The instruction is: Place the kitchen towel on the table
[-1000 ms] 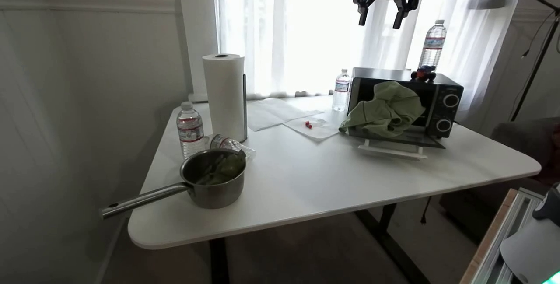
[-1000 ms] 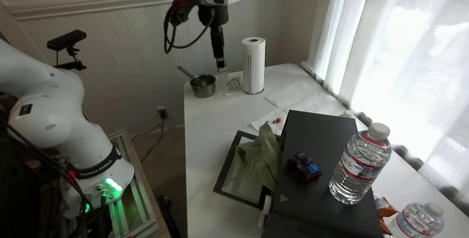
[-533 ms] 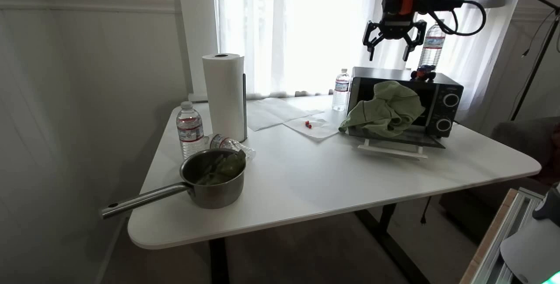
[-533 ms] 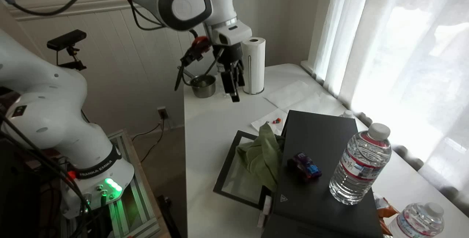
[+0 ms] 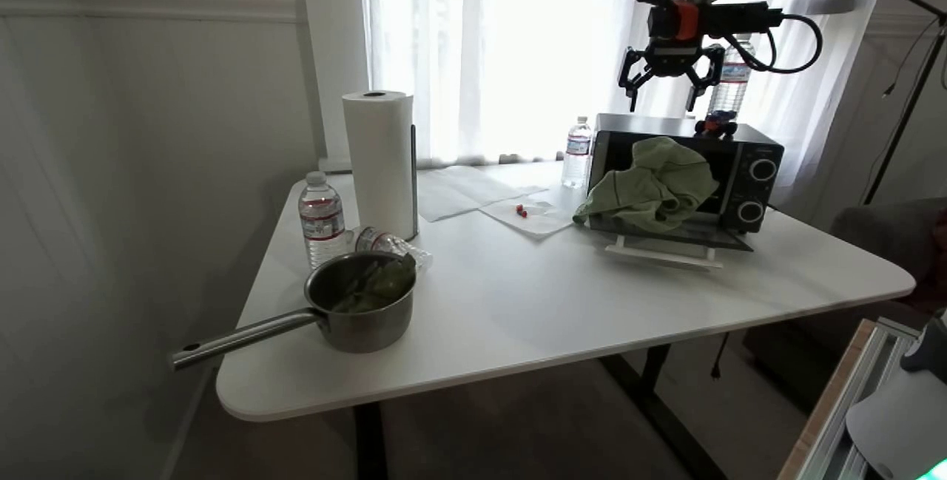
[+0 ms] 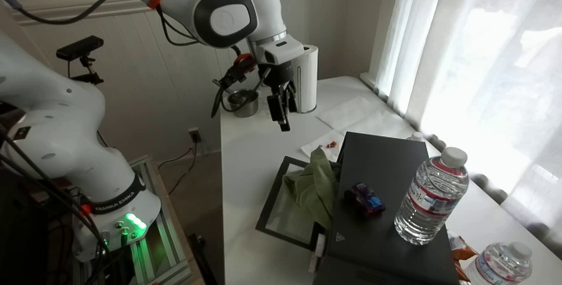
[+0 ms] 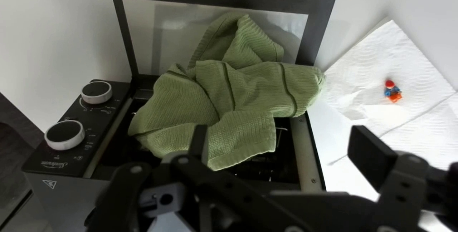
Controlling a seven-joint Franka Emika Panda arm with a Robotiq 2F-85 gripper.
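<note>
The green kitchen towel lies bunched on the open door and front opening of a black toaster oven; it shows in both exterior views (image 5: 658, 186) (image 6: 312, 188) and in the wrist view (image 7: 247, 85). The oven (image 5: 756, 184) (image 6: 373, 157) stands on the white table (image 5: 510, 302) (image 6: 246, 153). My gripper (image 5: 661, 104) (image 6: 287, 120) is open and empty, above the oven and towel, not touching them. In the wrist view, its spread fingers (image 7: 285, 146) appear below the towel's middle, with the left finger overlapping the towel's near edge in the picture.
A purple toy car (image 6: 365, 198) and a water bottle (image 6: 432, 197) stand on the oven. Paper towel sheets with a small red-blue figure (image 7: 392, 91) lie beside it. A paper roll (image 5: 381, 169), pot (image 5: 366, 325) and bottles (image 5: 322, 221) stand at the table's far end.
My gripper has come down and moved closer to the oven, quickly at first, then only slightly lower in the last half second. It stays open. The towel has not moved.
</note>
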